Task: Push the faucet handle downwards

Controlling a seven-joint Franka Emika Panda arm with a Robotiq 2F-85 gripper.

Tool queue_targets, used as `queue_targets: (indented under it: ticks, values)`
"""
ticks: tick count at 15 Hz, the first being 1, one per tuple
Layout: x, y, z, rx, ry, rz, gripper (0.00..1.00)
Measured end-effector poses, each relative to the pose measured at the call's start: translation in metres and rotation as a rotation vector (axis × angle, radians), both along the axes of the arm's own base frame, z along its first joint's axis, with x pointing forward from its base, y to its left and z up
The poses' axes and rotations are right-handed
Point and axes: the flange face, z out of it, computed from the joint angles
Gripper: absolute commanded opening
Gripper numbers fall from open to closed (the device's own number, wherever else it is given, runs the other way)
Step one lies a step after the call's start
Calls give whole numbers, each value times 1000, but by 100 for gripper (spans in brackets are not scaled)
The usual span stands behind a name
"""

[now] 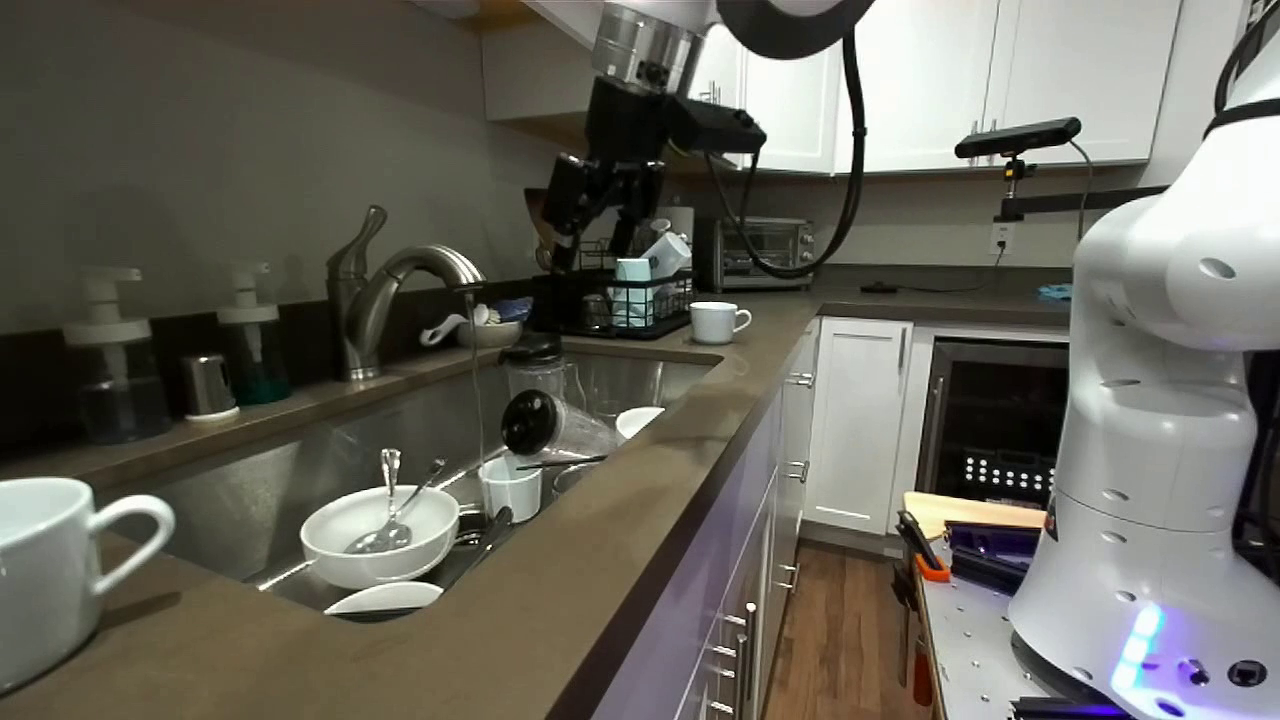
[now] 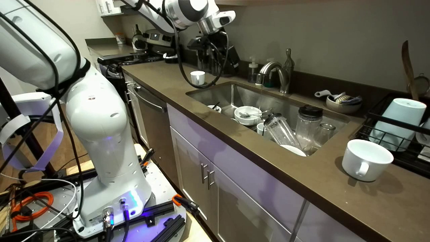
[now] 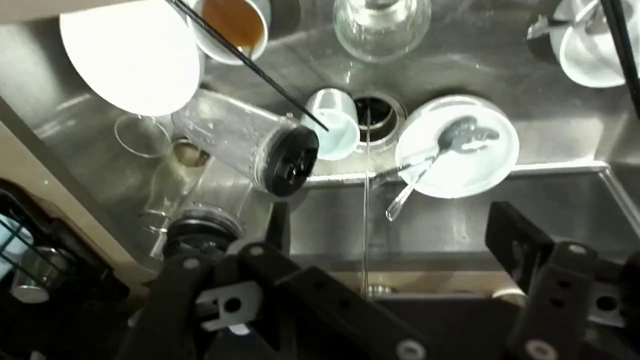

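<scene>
The faucet handle [image 1: 360, 240] is a slim silver-grey lever pointing up from the faucet body behind the sink. It also stands upright in an exterior view [image 2: 288, 58]. The thick arched spout [image 1: 425, 262] beside it has a thin stream of water falling from it. My gripper [image 1: 593, 245] hangs above the sink area, apart from the faucet. In the wrist view its two black fingers [image 3: 389, 220] are wide apart with nothing between them, over the sink. The handle is hidden in the wrist view.
The sink holds a white bowl with spoons [image 3: 457, 145], clear bottles with black lids [image 3: 290, 160] and cups. Soap dispensers [image 1: 110, 350] stand beside the faucet. White mugs [image 1: 714, 322] stand on the counter. A black dish rack [image 1: 650, 310] stands past the sink.
</scene>
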Motion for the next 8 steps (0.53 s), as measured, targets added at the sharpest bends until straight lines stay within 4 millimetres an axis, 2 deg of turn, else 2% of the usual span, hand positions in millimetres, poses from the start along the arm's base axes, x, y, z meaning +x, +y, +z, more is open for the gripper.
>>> queue_targets:
  ticks: [8]
  values:
    - [98,-32,30,35,-251,136,99]
